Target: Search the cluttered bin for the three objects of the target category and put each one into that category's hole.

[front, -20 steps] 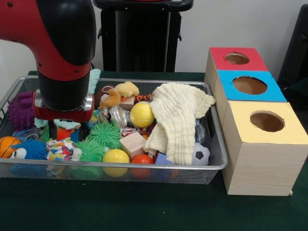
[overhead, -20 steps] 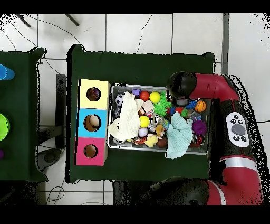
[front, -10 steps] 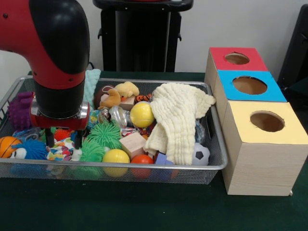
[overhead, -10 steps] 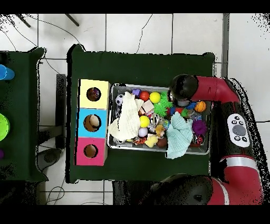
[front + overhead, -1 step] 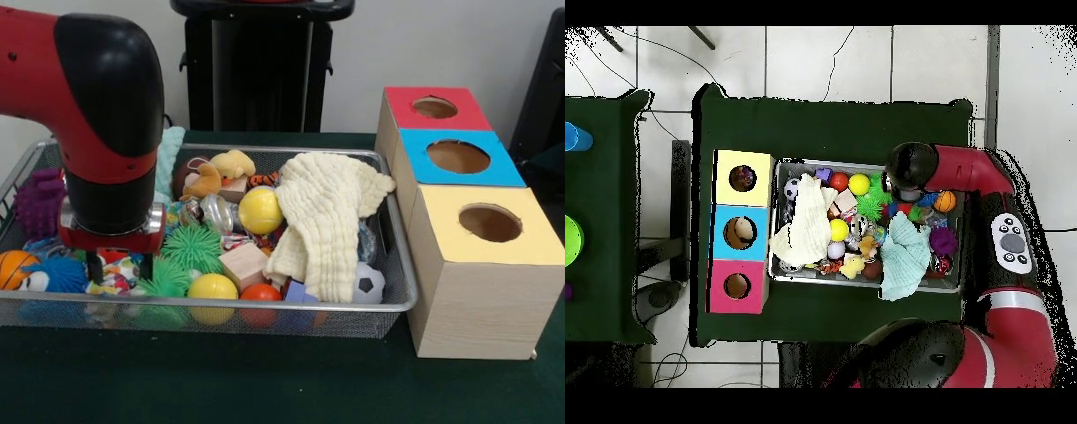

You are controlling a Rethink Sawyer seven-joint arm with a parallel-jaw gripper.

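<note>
A wire mesh bin (image 5: 265,307) is packed with toys. My gripper (image 5: 119,268) hangs at its left front corner, open, with both fingertips (image 5: 146,265) dipped among the toys. Between and below them lies a multicoloured patterned toy (image 5: 110,276). A green spiky ball (image 5: 192,245) sits just to the right and a blue spiky ball (image 5: 62,272) to the left. Smooth balls lie about: a large yellow ball (image 5: 259,210), a smaller yellow ball (image 5: 212,287), an orange ball (image 5: 260,292), a soccer ball (image 5: 369,283) and a basketball (image 5: 13,265). In the overhead view the arm's black wrist (image 5: 910,170) hides the gripper.
Three boxes with round holes stand right of the bin: red (image 5: 434,108), blue (image 5: 457,157) and yellow (image 5: 490,223). A cream cloth (image 5: 331,212) drapes over the bin's right half and a teal cloth (image 5: 905,260) over its edge. A purple spiky toy (image 5: 40,201), a wooden block (image 5: 243,262) and a plush duck (image 5: 231,163) also lie inside.
My gripper has come down, its fingertips sinking lower among the toys. The fingers stay apart and the toys have not visibly shifted.
</note>
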